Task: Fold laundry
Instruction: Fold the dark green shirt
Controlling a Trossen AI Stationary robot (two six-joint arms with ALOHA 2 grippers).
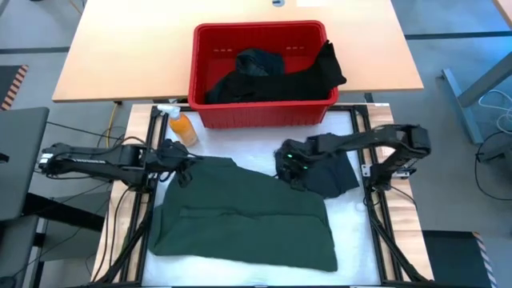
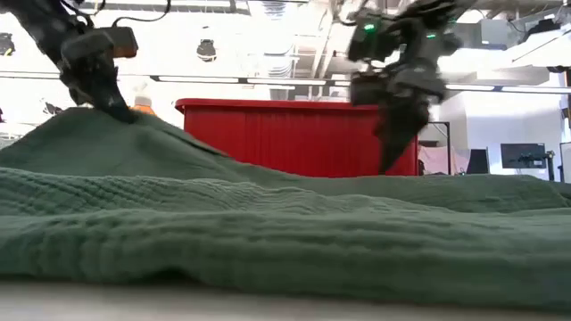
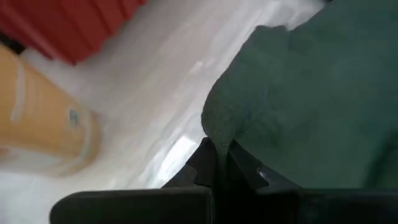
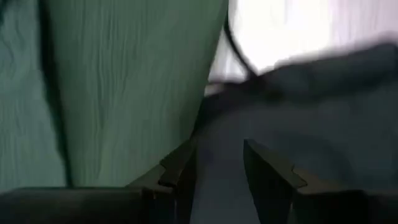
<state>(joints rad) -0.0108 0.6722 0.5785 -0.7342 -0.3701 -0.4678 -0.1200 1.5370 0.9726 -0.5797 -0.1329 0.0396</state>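
Left tool (image 1: 182, 170) clamped on green shirt (image 1: 240, 212); right tool (image 1: 294, 178) apart, over dark garment (image 1: 332, 178).

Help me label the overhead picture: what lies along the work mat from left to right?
Left end effector pinching the green garment's corner → green garment spread flat → right end effector → dark grey cloth.

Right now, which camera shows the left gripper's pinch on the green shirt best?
The left wrist view: the left gripper is shut on a peak of the green shirt, close up. The high view shows the gripper at the shirt's corner, the low view shows cloth lifted there. The right wrist view misses the pinch.
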